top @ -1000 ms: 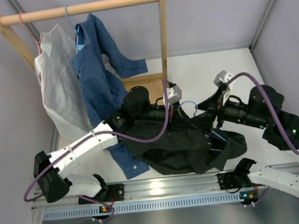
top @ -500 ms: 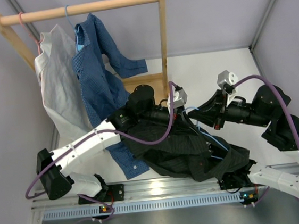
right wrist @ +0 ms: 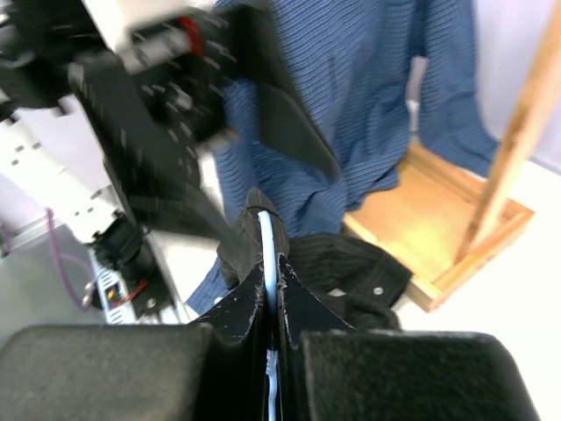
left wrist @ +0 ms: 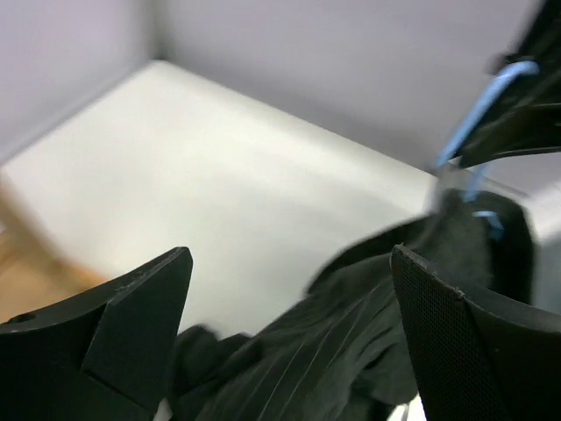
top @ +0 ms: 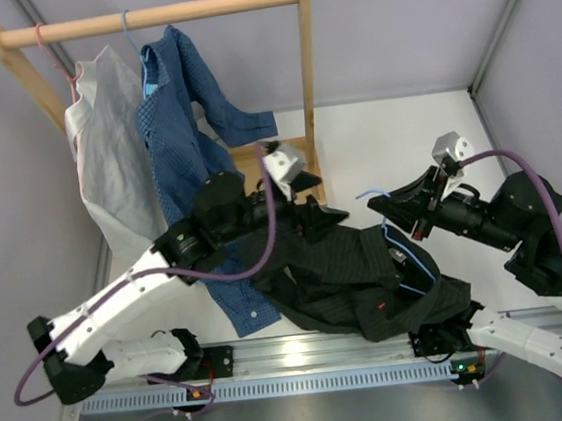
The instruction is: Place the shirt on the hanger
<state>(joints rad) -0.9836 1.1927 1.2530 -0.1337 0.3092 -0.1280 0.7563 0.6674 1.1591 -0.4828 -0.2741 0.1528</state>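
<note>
Threading stage, I'd say, roughly mid-task. Right tool is clamped narrow on the rod of the light-blue hanger, with the hook end poking up clear of the fabric. Left tool is spread wide and grips nothing, hovering just above the black shirt near its upper edge. Shirt lies crumpled on the counter between the two arms, mostly a heap. Hanger frame runs down into the folds; can't tell if either arm of it sits inside a shoulder. Done: hanger is in hand and in among the shirt. Left to do: seat both shoulders on the frame, get the collar around the hook, lift it clean. My guess is the left tool needs a grip on the collar first.
</note>
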